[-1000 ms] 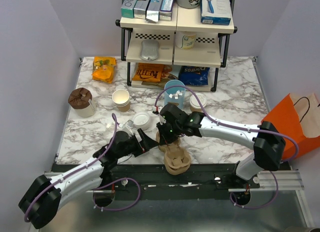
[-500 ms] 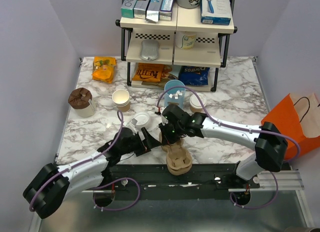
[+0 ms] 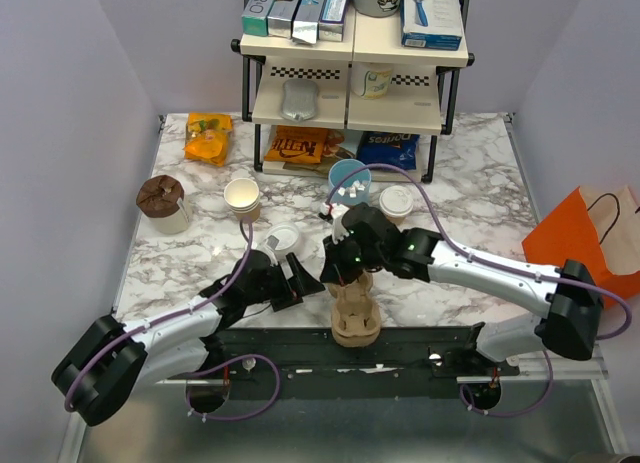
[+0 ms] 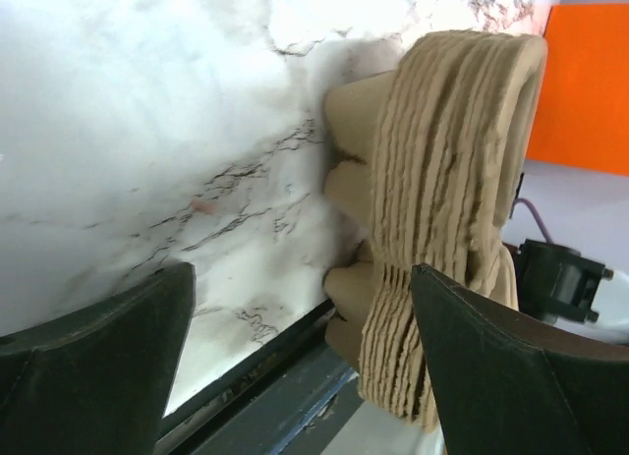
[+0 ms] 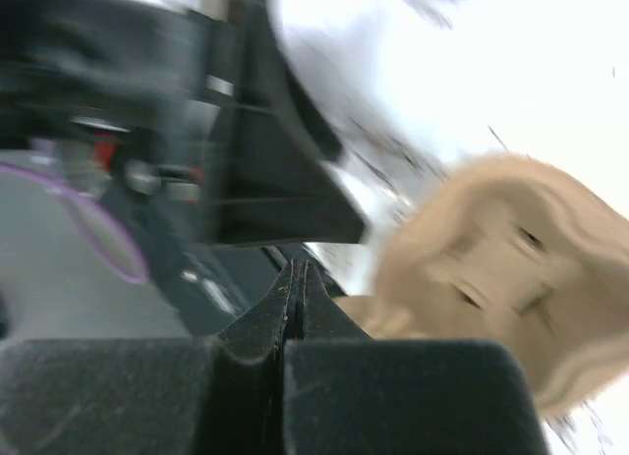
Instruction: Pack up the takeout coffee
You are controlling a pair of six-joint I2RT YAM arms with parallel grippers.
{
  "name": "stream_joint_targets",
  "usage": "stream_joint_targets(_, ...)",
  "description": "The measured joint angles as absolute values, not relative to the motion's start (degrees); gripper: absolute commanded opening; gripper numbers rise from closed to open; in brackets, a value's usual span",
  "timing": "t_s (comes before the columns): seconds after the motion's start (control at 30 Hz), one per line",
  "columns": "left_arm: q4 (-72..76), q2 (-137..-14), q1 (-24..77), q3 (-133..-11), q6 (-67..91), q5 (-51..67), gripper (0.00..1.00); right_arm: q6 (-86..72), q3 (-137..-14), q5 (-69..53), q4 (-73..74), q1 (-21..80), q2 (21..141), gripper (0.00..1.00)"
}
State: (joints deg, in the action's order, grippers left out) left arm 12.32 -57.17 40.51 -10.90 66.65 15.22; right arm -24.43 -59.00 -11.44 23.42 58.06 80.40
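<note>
Table: white marble-veined top (image 3: pixel 480 173) between pale walls, with a two-tier shelf rack (image 3: pixel 355 78) at its far edge.
Takeout coffee (image 3: pixel 396 202): short tan kraft-paper cup under a round white plastic lid; from above the lid hides most of the tan wall.
Coffee position: upright on the table in front of the rack's right side, apart from both arms.
Nearest neighbour: taller light-blue cup (image 3: pixel 349 181) holding white packets, just left of the coffee.
Right pincer (image 3: pixel 344 276): clenched with its fingers flush together and nothing between them, at the top of the carrier stack.
Carrier stack (image 3: pixel 354 311): nested brown moulded-pulp cup carriers near the table's near edge, well in front of the coffee; the left wrist view shows their layered edges.
Left pincer (image 3: pixel 300 281): released, jaws spread wide, just left of the stack and holding nothing.
Further left: loose white lid (image 3: pixel 283 238), open paper cup (image 3: pixel 242 197), brown-topped cup (image 3: pixel 163 202).
Right edge: orange paper bag (image 3: pixel 585 238) beside the table.
</note>
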Motion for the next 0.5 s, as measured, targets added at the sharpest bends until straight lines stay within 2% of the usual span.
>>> stream_joint_targets(0.2, 11.0, -56.9, 40.5, -10.9, 66.5, 14.6, 0.99, -24.3, -60.2, -12.9, 19.1, 58.1, 76.6, 0.01)
stream_joint_targets(0.23, 11.0, -56.8, 40.5, -10.9, 66.5, 14.6, 0.99, -24.1, -60.6, -12.8, 19.3, 58.1, 76.6, 0.03)
stream_joint_targets(0.27, 10.9, -56.7, 40.5, -10.9, 66.4, 14.6, 0.99, -23.9, -61.1, -12.7, 19.6, 58.1, 77.0, 0.14)
stream_joint_targets(0.37, 10.2, -55.9, 40.5, -10.9, 66.3, 14.4, 0.99, -23.9, -62.9, -10.5, 21.8, 58.1, 79.1, 0.35)
stream_joint_targets(0.5, 8.3, -54.3, 40.5, -10.9, 66.0, 13.5, 0.99, -24.0, -64.8, -6.8, 25.2, 58.2, 82.8, 0.47)
